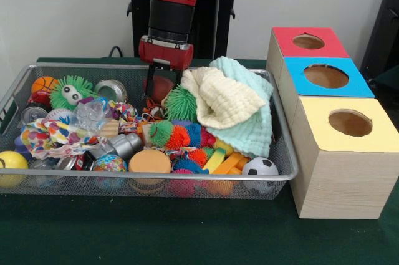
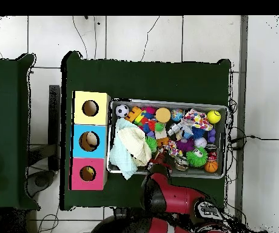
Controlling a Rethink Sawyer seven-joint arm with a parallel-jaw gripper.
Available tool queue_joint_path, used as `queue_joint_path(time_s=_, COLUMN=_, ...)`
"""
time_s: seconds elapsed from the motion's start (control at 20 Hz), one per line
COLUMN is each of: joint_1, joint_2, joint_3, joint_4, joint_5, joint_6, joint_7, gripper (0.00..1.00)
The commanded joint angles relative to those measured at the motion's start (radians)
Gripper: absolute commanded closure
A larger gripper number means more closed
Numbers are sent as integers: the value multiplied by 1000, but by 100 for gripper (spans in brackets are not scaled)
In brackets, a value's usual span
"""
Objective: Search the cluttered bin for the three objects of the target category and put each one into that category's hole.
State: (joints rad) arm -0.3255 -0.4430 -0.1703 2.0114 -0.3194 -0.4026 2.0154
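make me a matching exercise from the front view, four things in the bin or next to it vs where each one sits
Things:
1. soccer ball
2. yellow ball
3. red-topped box
4. gripper

Places:
A. bin's near left corner
B. farthest of the three boxes
C. bin's near right corner
D. over the bin's far side, beside the green spiky ball

Pairs: 1-C, 2-A, 3-B, 4-D

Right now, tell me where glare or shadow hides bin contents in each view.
Front view: soft, even light; the mesh bin wall veils the lowest toys, and the arm blocks the gripper area. Overhead view: the arm covers the bin's near edge; the toys are too small to tell glare.
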Motion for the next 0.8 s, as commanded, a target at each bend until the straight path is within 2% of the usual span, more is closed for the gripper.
queue_joint_path(time_s=0.05, joint_1=-56, joint_2=88, joint_3=80, joint_4=-160, joint_5=-6, joint_6=-39, joint_7=116, gripper=0)
queue_joint_path(time_s=0.2, joint_1=-78, joint_2=121, joint_3=98, joint_4=-192, joint_5=-26, joint_6=-16, joint_7=100, gripper=0)
queue_joint_path(time_s=0.8, joint_1=-112, joint_2=199, joint_3=134, joint_4=-240, joint_5=-49, joint_6=-41, joint_7=107, gripper=0)
